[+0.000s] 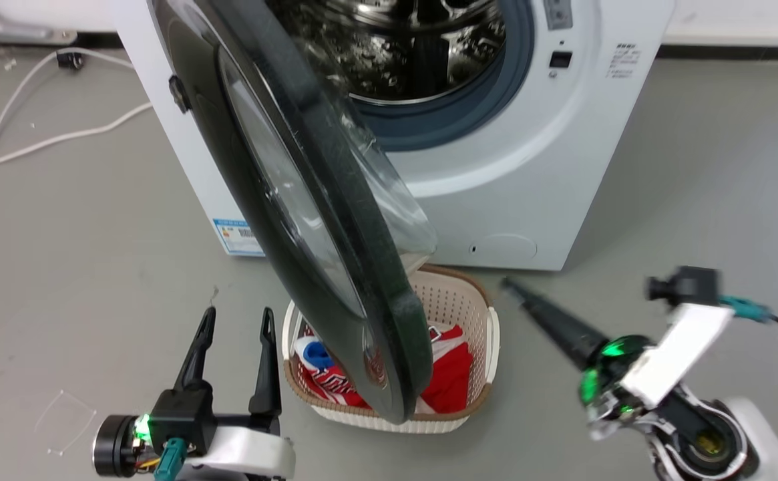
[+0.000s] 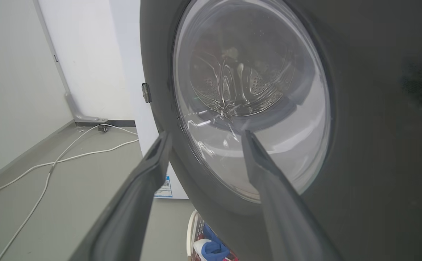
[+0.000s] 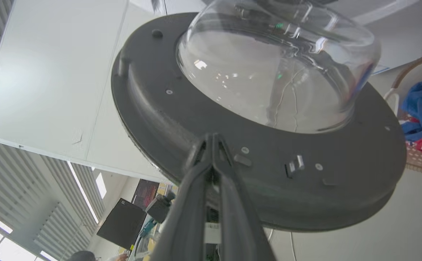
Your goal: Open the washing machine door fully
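The washing machine door (image 1: 355, 227) stands partly open, swung out from its hinge on the machine's left, its black rim edge-on to the head view and hanging over a basket. My left gripper (image 1: 238, 317) is open at the lower left, short of the door's outer face. In the left wrist view its fingers (image 2: 206, 135) straddle the clear glass's lower-left edge without touching it. My right gripper (image 1: 505, 284) is shut, pointing up-left at the door's inner side, with a gap to the rim. The right wrist view has its closed tips (image 3: 212, 137) before the dark inner rim (image 3: 167, 116), below the glass bowl (image 3: 276, 72).
The white machine (image 1: 529, 174) shows its steel drum (image 1: 415, 47) and grey rubber ring (image 1: 429, 127). A cream basket (image 1: 489, 334) with red and blue clothes sits on the floor under the door. White cables (image 1: 61, 137) trail across the grey floor to the left.
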{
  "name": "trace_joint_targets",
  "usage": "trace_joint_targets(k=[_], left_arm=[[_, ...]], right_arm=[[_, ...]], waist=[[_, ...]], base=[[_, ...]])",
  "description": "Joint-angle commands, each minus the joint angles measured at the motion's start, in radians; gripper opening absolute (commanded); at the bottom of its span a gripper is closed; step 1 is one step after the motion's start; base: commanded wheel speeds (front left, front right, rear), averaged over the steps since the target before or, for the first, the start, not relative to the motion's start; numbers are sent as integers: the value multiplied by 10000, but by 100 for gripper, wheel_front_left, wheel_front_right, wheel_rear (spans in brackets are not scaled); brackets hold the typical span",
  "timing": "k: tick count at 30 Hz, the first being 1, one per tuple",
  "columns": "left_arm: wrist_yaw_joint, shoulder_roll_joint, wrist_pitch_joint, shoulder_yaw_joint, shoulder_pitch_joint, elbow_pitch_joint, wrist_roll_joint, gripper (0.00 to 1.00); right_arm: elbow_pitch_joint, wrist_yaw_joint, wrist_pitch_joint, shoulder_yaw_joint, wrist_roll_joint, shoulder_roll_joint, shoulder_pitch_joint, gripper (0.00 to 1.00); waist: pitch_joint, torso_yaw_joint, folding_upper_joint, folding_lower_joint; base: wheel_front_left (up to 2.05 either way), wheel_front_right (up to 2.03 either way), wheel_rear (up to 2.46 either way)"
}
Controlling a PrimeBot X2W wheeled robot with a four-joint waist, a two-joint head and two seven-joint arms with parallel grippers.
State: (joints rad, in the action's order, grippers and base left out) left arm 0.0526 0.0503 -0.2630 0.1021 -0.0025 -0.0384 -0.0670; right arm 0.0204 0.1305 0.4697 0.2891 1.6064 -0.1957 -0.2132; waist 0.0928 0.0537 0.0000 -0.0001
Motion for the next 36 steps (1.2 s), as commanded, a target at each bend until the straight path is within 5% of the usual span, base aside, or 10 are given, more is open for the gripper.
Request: trace_joint_targets(k=[1, 10, 17, 20, 27, 36], left_arm=[[-57, -2, -28, 4, 175, -15, 42, 100], [-102, -2, -28, -5, 541, -2, 132, 100], [-105, -2, -28, -99, 673, 64, 185, 100], [-96, -3, -28, -96, 711, 73, 182, 100], [-81, -2, -28, -98, 700, 113, 141, 100], [-62, -2, -28, -2, 615, 101, 122, 100]], right_arm=[[-146, 4, -585, -343, -272, 78, 254, 0], [-916, 2, -4119, -1686, -2415, -81, 1280, 0], [-471, 2, -7162, -1256, -7161, -1028, 1752, 0], [-333, 2, -7325, -1432, -8784, -997, 1775, 0], [-1450, 1, -7344, -2631, -13561, 284, 2276, 0], [-1350, 1, -7348, -3268, -15474, 1202, 3210, 0]], waist=[[-274, -82, 0, 1], [-812, -179, 0, 1], [-929, -354, 0, 1], [-943, -394, 0, 1], [-903, -489, 0, 1], [-872, -452, 0, 1]], base=[[0, 0, 0], [0, 0, 0], [0, 0, 0], [0, 0, 0], [0, 0, 0], [0, 0, 0]])
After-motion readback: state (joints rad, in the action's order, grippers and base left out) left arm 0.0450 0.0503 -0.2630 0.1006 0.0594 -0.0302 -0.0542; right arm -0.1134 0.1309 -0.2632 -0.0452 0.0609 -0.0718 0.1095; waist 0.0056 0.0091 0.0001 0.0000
